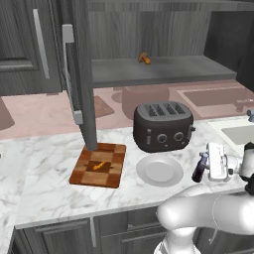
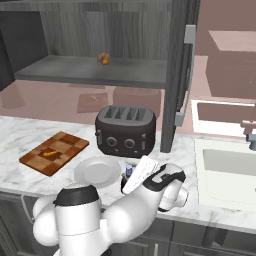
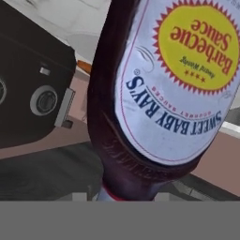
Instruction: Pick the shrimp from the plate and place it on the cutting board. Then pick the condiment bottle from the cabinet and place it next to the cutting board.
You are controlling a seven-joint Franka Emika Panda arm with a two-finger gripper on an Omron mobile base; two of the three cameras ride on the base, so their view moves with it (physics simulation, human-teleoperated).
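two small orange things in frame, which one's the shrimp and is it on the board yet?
The shrimp is the curved orange piece lying on the cutting board, so that step is done. The other, a stemmed mushroom-like object, sits up on the cabinet shelf.

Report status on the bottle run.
Gripper holding condiment bottle, right of plate. Shrimp on cutting board. Toaster stands behind the plate.

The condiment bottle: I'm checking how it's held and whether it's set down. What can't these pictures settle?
- Left base view: the gripper covers part of the condiment bottle; fingertip contact is hidden.
- Right base view: the arm hides nearly all the bottle, including its base.
- Hand view: the bottle fills the frame, cut off by the edges; fingertips unseen.
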